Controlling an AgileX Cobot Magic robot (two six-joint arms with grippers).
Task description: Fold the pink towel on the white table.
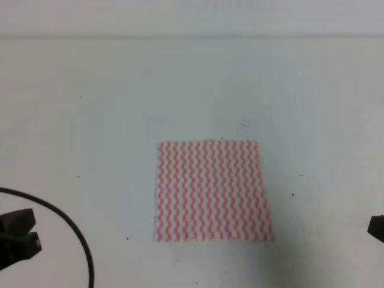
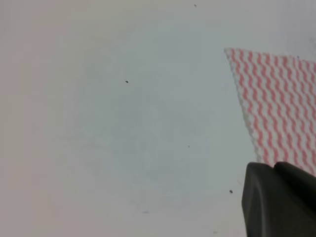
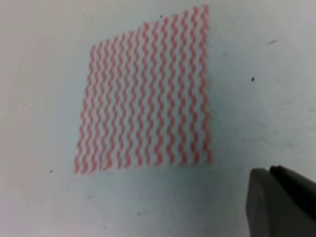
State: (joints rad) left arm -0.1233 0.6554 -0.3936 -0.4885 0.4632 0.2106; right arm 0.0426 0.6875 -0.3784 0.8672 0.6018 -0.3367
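The pink towel (image 1: 211,191), with pink-red and white wavy stripes, lies flat and roughly square on the white table (image 1: 108,120), a little right of centre. It shows at the right edge of the left wrist view (image 2: 279,108) and fills the middle of the right wrist view (image 3: 145,94). My left gripper (image 1: 24,233) rests low at the left edge, well clear of the towel, its dark fingers (image 2: 276,197) together and empty. My right gripper (image 1: 377,228) is at the right edge, apart from the towel, with its fingers (image 3: 276,202) together and empty.
A black cable (image 1: 78,234) loops over the table by the left gripper. The table's far edge (image 1: 192,37) runs across the top. Small dark specks dot the surface.
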